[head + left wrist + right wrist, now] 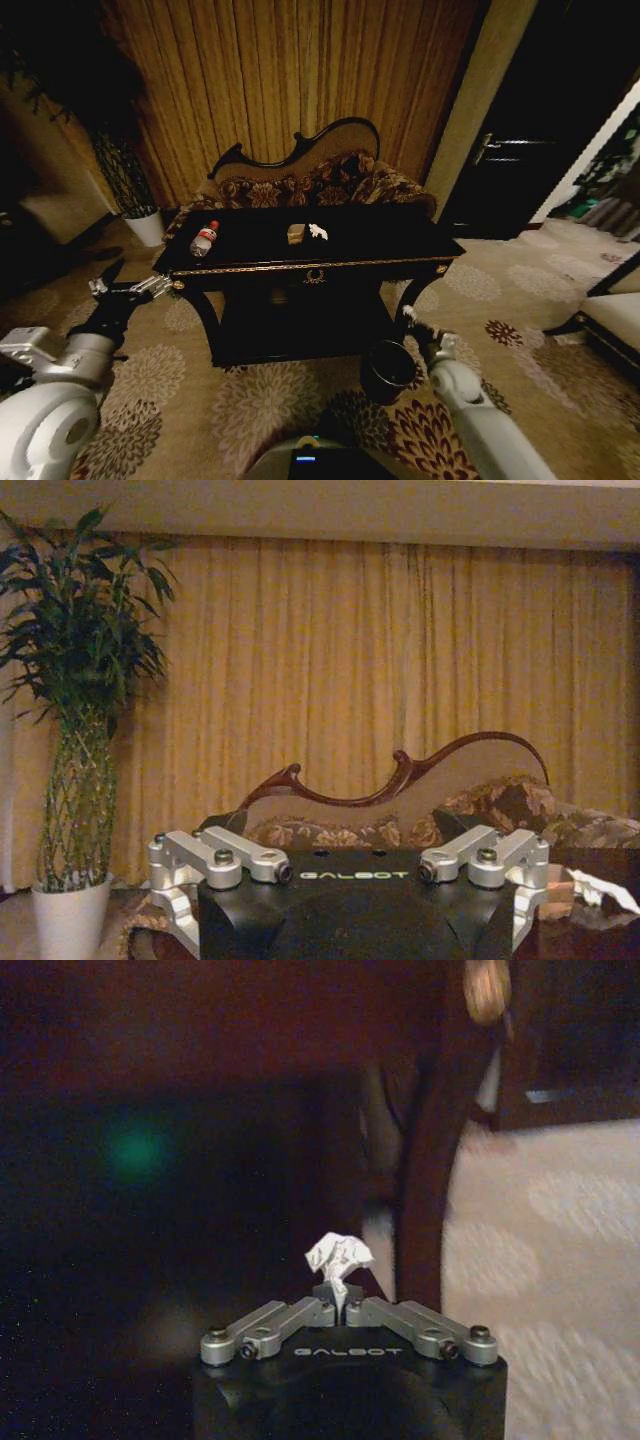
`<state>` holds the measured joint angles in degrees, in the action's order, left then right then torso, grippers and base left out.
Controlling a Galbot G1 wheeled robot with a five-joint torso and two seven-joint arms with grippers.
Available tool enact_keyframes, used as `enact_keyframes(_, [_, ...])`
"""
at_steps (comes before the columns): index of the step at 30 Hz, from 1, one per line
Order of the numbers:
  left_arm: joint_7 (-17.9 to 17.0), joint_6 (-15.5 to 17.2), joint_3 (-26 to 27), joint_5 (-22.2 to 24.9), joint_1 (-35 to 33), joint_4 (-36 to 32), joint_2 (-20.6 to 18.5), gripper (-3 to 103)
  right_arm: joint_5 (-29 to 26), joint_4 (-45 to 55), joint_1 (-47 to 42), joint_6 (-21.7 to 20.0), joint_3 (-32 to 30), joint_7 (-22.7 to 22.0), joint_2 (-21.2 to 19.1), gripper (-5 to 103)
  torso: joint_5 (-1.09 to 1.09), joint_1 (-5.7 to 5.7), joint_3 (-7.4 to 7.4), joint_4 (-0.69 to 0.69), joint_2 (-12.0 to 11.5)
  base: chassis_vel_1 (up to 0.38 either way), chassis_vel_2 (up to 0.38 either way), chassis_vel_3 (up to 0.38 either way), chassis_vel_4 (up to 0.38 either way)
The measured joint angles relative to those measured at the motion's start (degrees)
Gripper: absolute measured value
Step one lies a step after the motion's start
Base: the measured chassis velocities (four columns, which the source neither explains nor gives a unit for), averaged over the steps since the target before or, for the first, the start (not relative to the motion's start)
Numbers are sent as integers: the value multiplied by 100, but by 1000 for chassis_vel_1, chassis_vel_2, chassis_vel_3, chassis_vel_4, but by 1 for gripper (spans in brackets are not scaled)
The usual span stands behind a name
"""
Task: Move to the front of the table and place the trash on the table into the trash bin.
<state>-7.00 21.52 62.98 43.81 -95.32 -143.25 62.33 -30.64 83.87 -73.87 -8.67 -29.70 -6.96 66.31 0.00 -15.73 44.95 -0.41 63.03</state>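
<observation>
Just above the trash bin (388,368), the right tool (340,1305) pinches a crumpled paper scrap (338,1256), best released squarely over the rim, while the left tool (118,288) waits spread wide beside the bench (400,240).

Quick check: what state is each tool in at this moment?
Left tool: open, holding nothing, beside the table's left end.
Right tool: closed on a crumpled paper scrap, by the trash bin.

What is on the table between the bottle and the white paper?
In the head view, a small tan block sits between the bottle and white paper.
</observation>
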Motion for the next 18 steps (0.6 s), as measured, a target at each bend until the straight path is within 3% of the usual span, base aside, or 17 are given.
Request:
enact_keyframes(3, [-1,1,66,7,-39,-2,-7,100,416,-963,337,259,37,79,219,0,0,0,0,-1,0,0,0,0,0])
enact_keyframes(8, [-2,1,108,12,-66,-2,-3,100,668,-1600,602,394,41,95,383,0,-1,0,0,0,0,0,0,0,0])
enact_keyframes(15, [2,0,109,18,-60,-2,-6,100,1156,-1982,761,518,33,11,506,0,-1,1,0,0,0,0,0,0,0])
enact_keyframes(16, [6,-1,106,18,-60,-1,-7,100,1220,-1991,761,538,33,1,509,6,-1,1,0,-1,0,0,0,0,0])
enact_keyframes(18, [11,-2,106,19,-60,-1,-7,100,1237,-1989,757,547,33,-3,510,6,-1,1,0,-1,0,0,0,0,0])
